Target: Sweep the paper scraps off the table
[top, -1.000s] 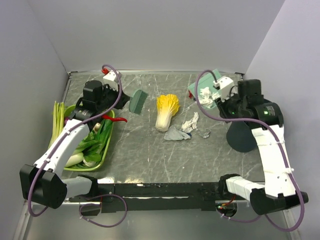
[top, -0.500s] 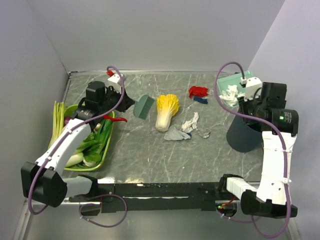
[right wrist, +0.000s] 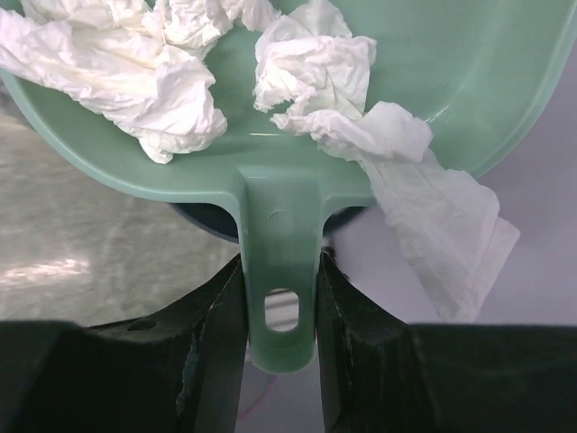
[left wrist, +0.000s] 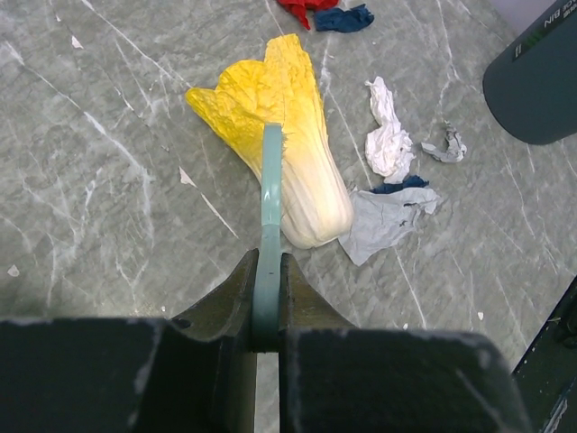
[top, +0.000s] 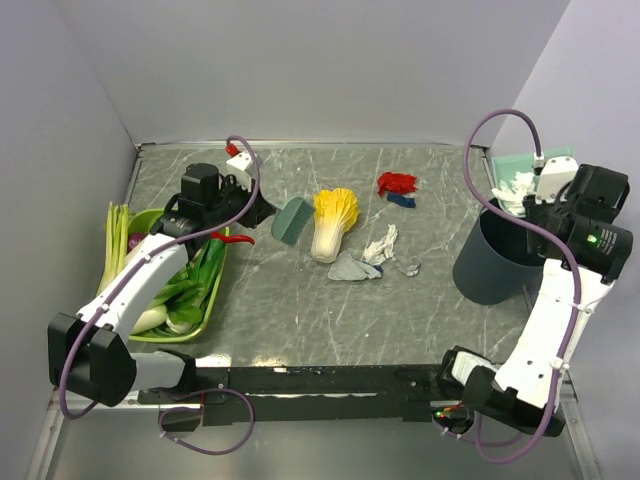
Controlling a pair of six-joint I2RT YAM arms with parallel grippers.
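Right gripper [right wrist: 281, 275] clamps the handle of one dustpan [right wrist: 469, 81] heaped with white paper scraps [right wrist: 171, 90] over one bin [top: 487, 270], while left gripper [left wrist: 267, 298] pinches one brush [left wrist: 270, 189] just beside one cabbage [left wrist: 302, 171], at least five scraps of cloth and paper lying loose on the table [top: 300, 310] between the arms.

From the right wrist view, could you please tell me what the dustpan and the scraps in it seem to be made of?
The dustpan looks like moulded plastic: pale green, smooth, faintly glossy, with a hanging hole in its handle. The paper scraps look like thin white tissue paper, matte and sharply crumpled; one drapes limply over the rim.
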